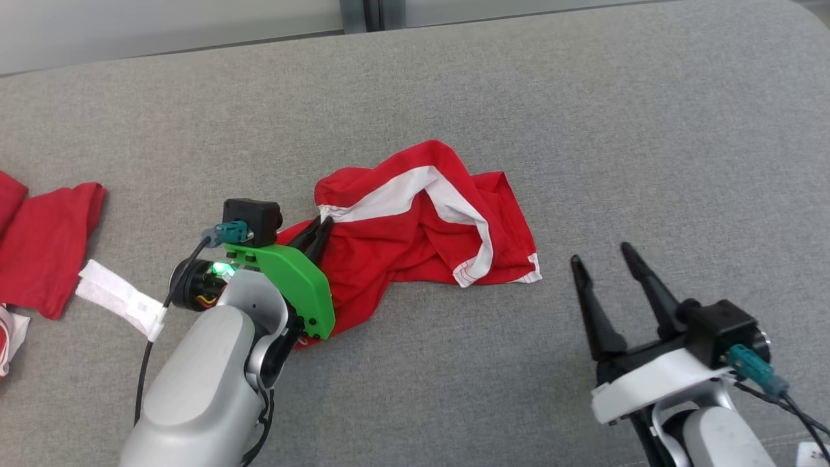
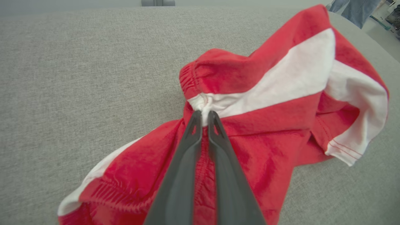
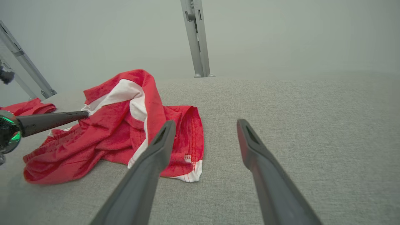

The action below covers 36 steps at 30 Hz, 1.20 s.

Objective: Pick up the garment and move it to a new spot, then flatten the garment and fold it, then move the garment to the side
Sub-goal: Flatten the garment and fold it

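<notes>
Left pincer (image 2: 204,113) is clamped on the garment (image 1: 402,253) at its white stripe — cloth all bunched up. Right pincer (image 1: 600,254) hangs spread wide over the grey surface (image 1: 648,143), apart from it.

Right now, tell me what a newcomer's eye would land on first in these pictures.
The crumpled red garment with its white stripe, lying in the middle of the grey cushioned surface, catches the eye first. The left gripper is shut on the garment's left edge, at the white band. The right gripper stands open over bare surface to the garment's right, and more red clothing lies at the head view's left edge.
</notes>
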Motion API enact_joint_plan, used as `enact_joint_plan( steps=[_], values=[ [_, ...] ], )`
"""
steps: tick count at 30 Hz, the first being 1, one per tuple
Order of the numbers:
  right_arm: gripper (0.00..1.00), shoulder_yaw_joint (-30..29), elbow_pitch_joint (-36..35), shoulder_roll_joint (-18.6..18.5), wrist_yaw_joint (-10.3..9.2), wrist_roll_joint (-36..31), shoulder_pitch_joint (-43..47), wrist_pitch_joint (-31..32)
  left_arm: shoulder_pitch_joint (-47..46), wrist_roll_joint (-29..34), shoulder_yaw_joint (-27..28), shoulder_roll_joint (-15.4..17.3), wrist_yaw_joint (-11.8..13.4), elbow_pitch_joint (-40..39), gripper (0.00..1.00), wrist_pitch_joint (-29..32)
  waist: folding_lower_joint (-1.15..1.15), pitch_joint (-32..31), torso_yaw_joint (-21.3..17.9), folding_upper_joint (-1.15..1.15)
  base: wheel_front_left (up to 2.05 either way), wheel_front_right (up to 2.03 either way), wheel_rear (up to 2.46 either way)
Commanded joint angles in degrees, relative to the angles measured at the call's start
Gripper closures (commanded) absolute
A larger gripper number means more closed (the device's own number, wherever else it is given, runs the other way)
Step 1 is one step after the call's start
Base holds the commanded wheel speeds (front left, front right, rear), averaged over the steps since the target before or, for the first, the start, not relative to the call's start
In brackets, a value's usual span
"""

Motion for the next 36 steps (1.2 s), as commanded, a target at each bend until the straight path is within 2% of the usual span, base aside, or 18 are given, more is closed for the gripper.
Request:
enact_joint_plan(
  steps=[1,9,17,18,19,20,23,27,36],
  values=[
    [0.0,1.5,0.7,-0.3,-0.08,0.3,-1.0,0.2,-1.2,0.1,-0.3,0.0,-0.3,0.4,1.0,-0.6,0.0,0.4,0.2,0.0,0.0,0.0,0.0],
    [0.0,11.2,8.0,-1.1,-0.08,2.2,-5.8,0.0,-2.8,2.4,-1.8,-1.0,0.1,-1.3,1.0,-4.1,0.0,2.6,2.5,0.0,0.0,0.0,0.0],
    [0.0,12.4,17.6,0.4,-0.08,3.2,-11.9,-1.8,-1.6,3.7,-3.3,-1.6,0.9,-5.3,1.0,-6.1,0.0,4.4,5.2,0.0,0.0,0.0,0.0],
    [0.22,12.3,18.7,0.6,-0.08,3.2,-12.5,-2.1,-1.5,3.7,-3.4,-1.6,1.0,-5.8,1.0,-6.5,0.0,4.5,5.4,0.0,0.0,0.0,0.0],
    [0.56,12.3,19.8,0.7,-0.08,3.4,-13.1,-2.1,-1.3,3.7,-3.5,-1.6,1.1,-6.3,1.0,-6.7,0.0,4.6,5.6,0.0,0.0,0.0,0.0],
    [1.0,12.3,20.5,0.8,-0.08,3.4,-13.6,-2.3,-1.1,3.9,-3.6,-1.5,1.2,-6.8,1.0,-7.0,0.0,4.6,5.7,0.0,0.0,0.0,0.0],
    [1.0,11.6,21.8,0.9,-0.08,2.9,-14.6,-3.3,-0.7,4.1,-3.3,-1.0,1.7,-8.4,1.0,-8.3,0.0,4.6,6.1,0.0,0.0,0.0,0.0],
    [1.0,9.2,19.7,-0.6,-0.08,1.2,-14.6,-5.2,-0.3,4.6,-2.4,0.0,2.5,-10.8,1.0,-10.2,0.0,4.2,6.2,0.0,0.0,0.0,0.0],
    [1.0,1.0,6.3,-6.8,-0.08,-3.3,-16.2,-6.1,-0.1,6.6,-0.1,3.9,4.7,-20.0,1.0,-13.8,0.0,0.2,4.8,0.0,0.0,0.0,0.0]
  ],
)
